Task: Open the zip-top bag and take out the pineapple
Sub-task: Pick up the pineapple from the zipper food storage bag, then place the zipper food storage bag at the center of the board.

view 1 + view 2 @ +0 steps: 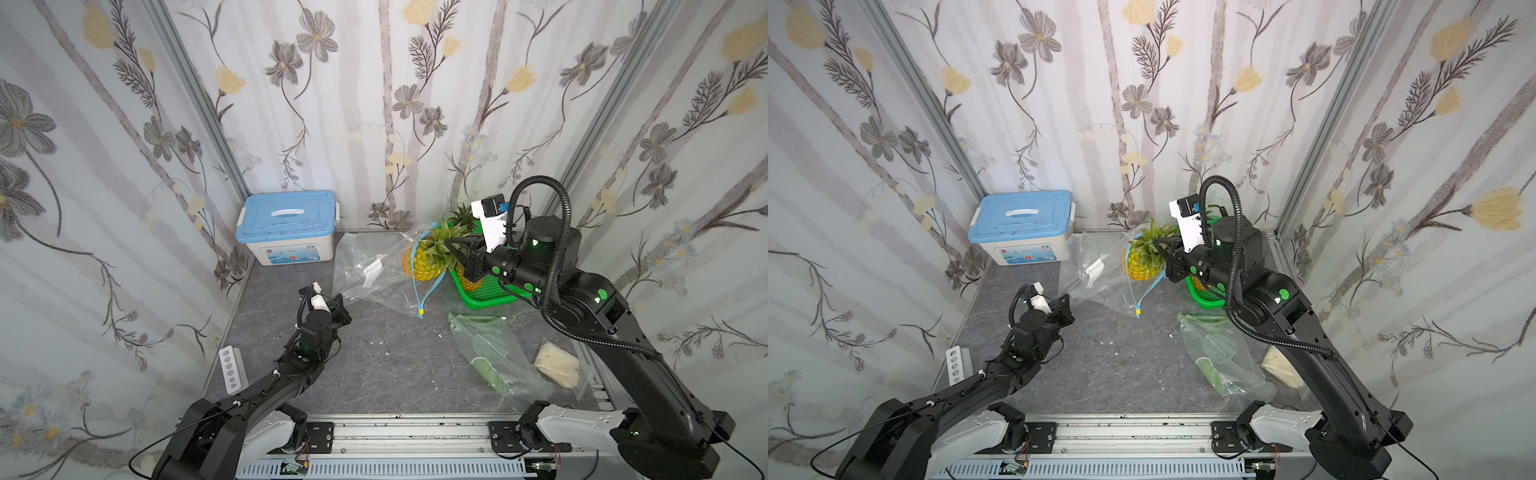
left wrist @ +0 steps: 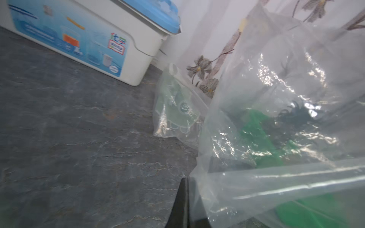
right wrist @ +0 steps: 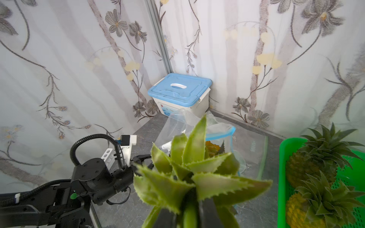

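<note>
We are gripping the pineapple (image 1: 417, 264) by its leafy crown with our right tool (image 1: 451, 243), its yellow body partly inside the open mouth of the zip-top bag (image 1: 374, 266), toward one o'clock on the surface (image 1: 353, 374). At the pineapple's eight o'clock our left tool (image 1: 343, 305) is pinching the bag's corner; a green basket (image 1: 490, 296) is sitting at four o'clock

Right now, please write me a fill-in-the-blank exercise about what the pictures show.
The right gripper grips the leaves of a ____.
The left gripper pinches a corner of the clear ____.
The green basket holds ____ other pineapples.
The storage box has a ____ lid.
Missing: pineapple, bag, two, blue.
</note>
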Controlling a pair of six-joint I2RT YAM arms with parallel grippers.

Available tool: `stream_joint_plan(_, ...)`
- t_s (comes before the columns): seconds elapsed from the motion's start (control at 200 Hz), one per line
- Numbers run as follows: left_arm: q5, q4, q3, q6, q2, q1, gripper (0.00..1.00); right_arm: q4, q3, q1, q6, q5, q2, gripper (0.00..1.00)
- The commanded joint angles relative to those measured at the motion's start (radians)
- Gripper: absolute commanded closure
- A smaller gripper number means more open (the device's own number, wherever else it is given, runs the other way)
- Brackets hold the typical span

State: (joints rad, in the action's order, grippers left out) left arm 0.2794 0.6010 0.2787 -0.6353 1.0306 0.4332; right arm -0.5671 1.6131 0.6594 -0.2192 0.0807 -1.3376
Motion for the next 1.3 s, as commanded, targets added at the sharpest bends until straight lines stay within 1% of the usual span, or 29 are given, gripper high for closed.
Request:
stream_joint_plan(0.0,0.105,-0.066,-0.021,-0.072,-0.088,-0.027,1.0,0.144,-0.039,-0.025,-0.009,-0.058,0.032,1.0)
stream_joint_plan(0.085,0.139,-0.173,-0.016,-0.064,-0.17,-0.041,1.0,0.172,-0.065,-0.052,-0.012,-0.052,0.055,1.0)
stream_joint_plan(0.165,0.16,-0.265,0.001,-0.05,-0.206,-0.052,1.0,0.19,-0.069,-0.067,-0.012,-0.058,0.056,1.0)
stream_joint_plan(0.25,0.198,-0.369,0.029,-0.05,-0.215,-0.054,1.0,0.18,-0.049,-0.075,0.009,-0.127,0.035,1.0)
stream_joint_plan(0.305,0.251,-0.444,0.049,-0.059,-0.211,-0.054,1.0,0.18,-0.038,-0.087,0.021,-0.163,0.027,1.0)
stream_joint_plan(0.39,0.329,-0.505,0.063,-0.064,-0.188,-0.057,1.0,0.211,-0.035,-0.114,0.026,-0.151,0.038,1.0)
stream_joint_plan(0.485,0.365,-0.519,0.083,-0.066,-0.12,-0.065,1.0,0.241,-0.031,-0.134,0.023,-0.121,0.055,1.0)
stream_joint_plan(0.575,0.355,-0.5,0.104,-0.082,-0.029,-0.067,1.0,0.236,-0.022,-0.141,0.026,-0.114,0.054,1.0)
stream_joint_plan(0.689,0.328,-0.457,0.12,-0.105,0.066,-0.067,1.0,0.246,-0.044,-0.157,0.013,-0.075,0.065,1.0)
stream_joint_plan(0.779,0.332,-0.434,0.124,-0.109,0.091,-0.055,1.0,0.261,-0.063,-0.16,0.004,-0.065,0.079,1.0)
stream_joint_plan(0.869,0.362,-0.471,0.141,-0.099,0.088,-0.047,1.0,0.273,-0.078,-0.164,0.002,-0.076,0.094,1.0)
stream_joint_plan(0.934,0.378,-0.499,0.159,-0.078,0.096,-0.041,1.0,0.303,-0.089,-0.168,-0.016,-0.015,0.107,1.0)
stream_joint_plan(1.049,0.412,-0.5,0.174,-0.053,0.125,-0.011,1.0,0.382,-0.107,-0.173,-0.071,0.148,0.112,1.0)
stream_joint_plan(1.159,0.397,-0.48,0.185,-0.061,0.163,0.002,1.0,0.453,-0.097,-0.175,-0.129,0.307,0.098,1.0)
stream_joint_plan(1.239,0.375,-0.437,0.188,-0.067,0.187,0.007,1.0,0.45,-0.067,-0.176,-0.149,0.369,0.074,1.0)
stream_joint_plan(1.299,0.37,-0.423,0.199,-0.076,0.195,0.008,1.0,0.424,-0.05,-0.176,-0.147,0.374,0.065,1.0)
